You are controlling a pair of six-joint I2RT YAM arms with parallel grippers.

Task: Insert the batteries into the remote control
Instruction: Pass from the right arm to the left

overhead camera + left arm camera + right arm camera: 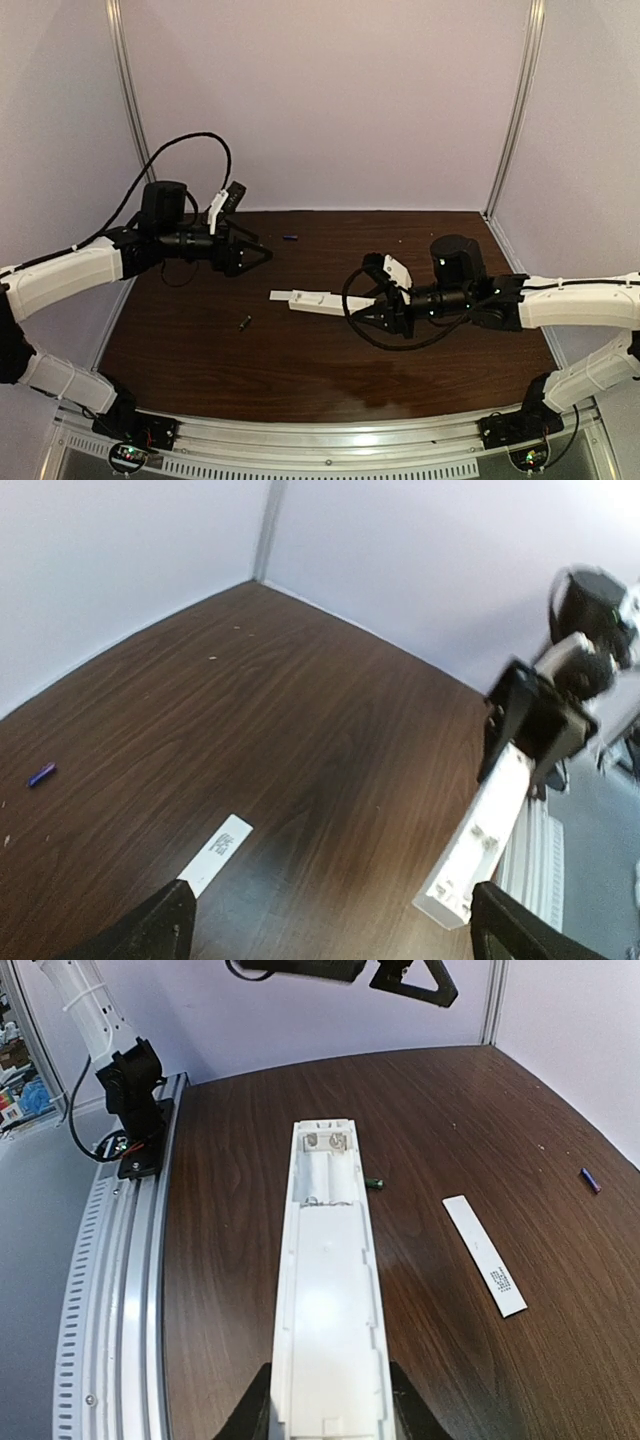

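One remote control [330,1290] clamped in right claw [371,313], bay [328,1165] plainest from its wrist, left claw [260,255] gaping empty.

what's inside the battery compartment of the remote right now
The remote control's open battery compartment holds no battery: only white plastic and metal contacts at its far end. The dark battery and the purple battery lie on the table. Nothing covers the compartment.

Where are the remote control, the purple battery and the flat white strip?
remote control [330,1300], right wrist view, middle of its white back.
purple battery [590,1180], right wrist view, its middle.
flat white strip [478,1242], right wrist view, its bare middle.
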